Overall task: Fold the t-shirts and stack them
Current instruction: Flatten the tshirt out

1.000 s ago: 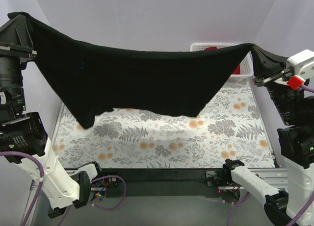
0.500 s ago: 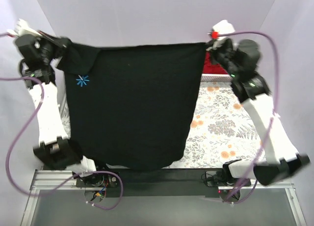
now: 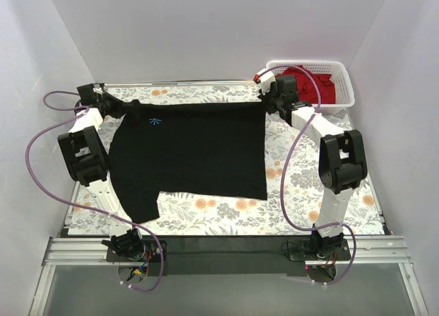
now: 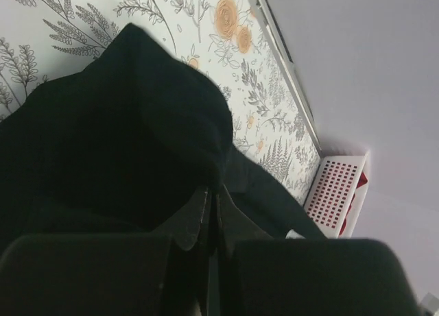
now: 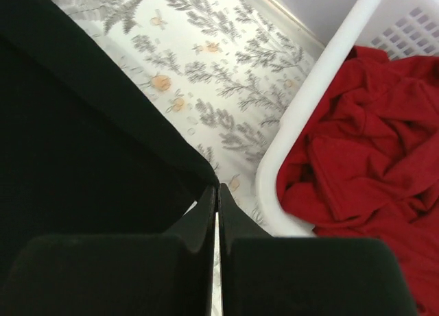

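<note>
Near edge: metal rail (image 3: 219,242) carrying both arm bases, purple cables (image 3: 34,144) looping up alongside.

Just beyond: floral-printed table (image 3: 322,192), a bare strip showing in front of the garment.

Middle: black t-shirt (image 3: 199,151), spread out with its far edge held up off the table by both grippers, hem toward the right side, lower left corner hanging nearer than the right. Small blue logo (image 3: 153,121) near the far left shoulder. Seen also as dark folds in the left wrist view (image 4: 103,144) and as a straight dark edge in the right wrist view (image 5: 68,138).

Far left: left gripper (image 3: 116,109), low over the table, clenched on a bunched shoulder of the black t-shirt; fingertips pressed together in the cloth (image 4: 212,196).

Far right of the garment: right gripper (image 3: 269,102), clamped tight on the far right corner of the black t-shirt, cloth edge running into the closed tips (image 5: 217,190).

Far right corner: white lattice basket (image 3: 343,68), just beside the right gripper, rim close by (image 5: 309,103). Inside it, red t-shirt (image 3: 312,83), crumpled in a heap (image 5: 357,144).
</note>
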{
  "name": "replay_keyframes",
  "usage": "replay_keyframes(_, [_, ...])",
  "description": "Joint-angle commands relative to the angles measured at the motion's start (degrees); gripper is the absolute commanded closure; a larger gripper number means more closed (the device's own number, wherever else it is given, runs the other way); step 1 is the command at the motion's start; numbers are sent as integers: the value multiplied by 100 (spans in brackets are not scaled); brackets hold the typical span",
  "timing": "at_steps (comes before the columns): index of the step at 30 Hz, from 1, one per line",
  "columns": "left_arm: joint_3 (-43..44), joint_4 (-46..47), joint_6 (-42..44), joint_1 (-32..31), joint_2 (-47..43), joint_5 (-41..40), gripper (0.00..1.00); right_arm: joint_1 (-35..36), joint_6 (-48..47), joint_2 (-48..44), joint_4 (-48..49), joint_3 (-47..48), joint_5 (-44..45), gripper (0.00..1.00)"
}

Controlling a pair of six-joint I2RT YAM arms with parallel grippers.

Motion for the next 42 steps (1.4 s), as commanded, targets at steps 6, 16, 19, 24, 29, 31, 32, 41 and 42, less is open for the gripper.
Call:
replay_keyframes(6, [641, 580, -346, -116, 445, 501, 98, -187, -248, 731, 833, 1132, 41, 99])
replay_keyframes(16, [290, 511, -224, -125, -319, 518, 97, -214, -134, 652, 825, 1071, 6, 99])
replay_keyframes(19, [88, 361, -154, -125, -688, 475, 97, -231, -125, 556, 833, 957, 6, 99])
replay_keyframes(24, [-386, 256, 83, -116, -1136, 124, 97, -232, -81, 520, 833, 878, -108, 99])
replay_keyframes(29, [-677, 203, 277, -116, -1111, 0, 97, -232, -28, 494, 833, 842, -231, 99])
replay_keyframes(31, [-642, 238, 356, -125, -875, -149, 96, -240, -2, 546, 833, 860, -275, 99])
replay_keyframes(32, [-537, 255, 374, -125, -743, -184, 96, -240, 7, 564, 833, 886, -293, 99])
replay_keyframes(41, [491, 641, 559, -142, 540, -114, 83, -240, 42, 871, 833, 1044, -232, 99])
replay_keyframes(42, [605, 738, 576, -151, 603, -132, 79, -240, 59, 915, 833, 1079, -223, 99])
